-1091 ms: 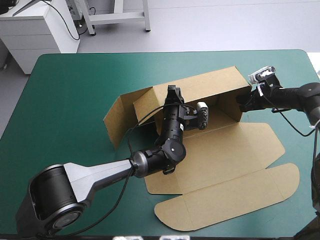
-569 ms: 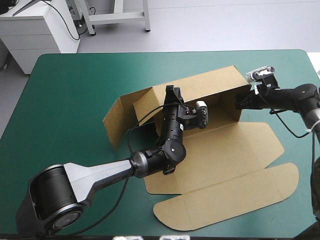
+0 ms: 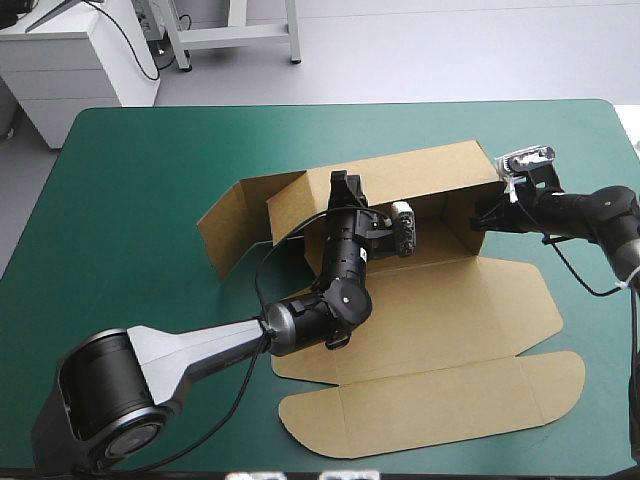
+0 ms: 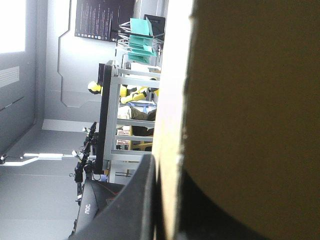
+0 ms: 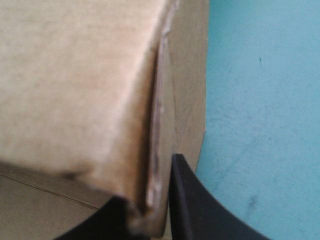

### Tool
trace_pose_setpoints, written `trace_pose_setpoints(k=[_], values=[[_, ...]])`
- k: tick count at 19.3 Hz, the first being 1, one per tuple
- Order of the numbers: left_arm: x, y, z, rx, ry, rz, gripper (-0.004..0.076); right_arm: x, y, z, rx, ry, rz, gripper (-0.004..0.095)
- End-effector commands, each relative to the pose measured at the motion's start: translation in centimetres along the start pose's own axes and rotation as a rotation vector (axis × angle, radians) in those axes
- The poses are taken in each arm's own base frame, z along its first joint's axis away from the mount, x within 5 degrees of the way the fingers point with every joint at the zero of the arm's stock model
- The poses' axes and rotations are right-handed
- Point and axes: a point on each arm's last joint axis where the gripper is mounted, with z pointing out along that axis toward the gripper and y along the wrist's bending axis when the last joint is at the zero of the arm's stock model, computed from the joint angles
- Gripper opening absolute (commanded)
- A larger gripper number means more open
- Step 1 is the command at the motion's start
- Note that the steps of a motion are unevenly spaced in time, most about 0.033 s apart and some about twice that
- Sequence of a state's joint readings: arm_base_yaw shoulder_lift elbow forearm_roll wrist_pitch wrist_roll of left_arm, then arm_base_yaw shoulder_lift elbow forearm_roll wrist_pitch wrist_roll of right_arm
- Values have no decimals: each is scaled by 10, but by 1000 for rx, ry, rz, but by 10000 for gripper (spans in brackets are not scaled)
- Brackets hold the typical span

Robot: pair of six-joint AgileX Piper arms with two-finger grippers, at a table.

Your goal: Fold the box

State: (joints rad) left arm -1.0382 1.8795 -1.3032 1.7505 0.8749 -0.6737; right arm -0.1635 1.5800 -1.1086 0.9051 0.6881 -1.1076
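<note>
The brown box lies mid-table, its long back wall raised and its lid and rounded front flap flat toward the near edge. A side flap stands out at its left end. My left gripper is at the top edge of the back wall near its left end. In the left wrist view the board runs between the black fingers of the left gripper, which is shut on it. My right gripper is at the box's right end wall. There the right gripper pinches the wall's edge.
Teal-green cover shows around the box, and beside the right gripper. The lid's rounded flap reaches close to the table's near edge. The left arm's elbow rests over the box floor.
The whole box has turned a little clockwise about its left end. Its left side flap has swung farther outward. The right gripper has shifted slightly with the end wall.
</note>
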Motion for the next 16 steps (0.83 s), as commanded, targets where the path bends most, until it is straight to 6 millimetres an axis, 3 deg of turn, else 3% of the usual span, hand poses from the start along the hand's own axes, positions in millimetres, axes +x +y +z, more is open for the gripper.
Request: trace_pose_setpoints(k=[1, 2, 5, 6, 11, 16], values=[[0, 20, -6, -30, -14, -79, 95, -1, 13, -11, -83, 20, 5, 1], [-1, 18, -5, -26, -14, -75, 139, -1, 13, -11, -83, 20, 5, 1], [-1, 10, -1, -13, -8, -67, 386, -2, 13, -11, -76, 16, 4, 1], [-2, 9, -1, -11, -6, -88, 414, -2, 12, -11, -68, 16, 7, 1], [-11, 10, -16, -56, 3, -110, 421, -3, 9, -10, -38, 3, 27, 0], [-28, 23, -48, -80, -72, -184, 421, -3, 9, -10, -30, -2, 38, 0]])
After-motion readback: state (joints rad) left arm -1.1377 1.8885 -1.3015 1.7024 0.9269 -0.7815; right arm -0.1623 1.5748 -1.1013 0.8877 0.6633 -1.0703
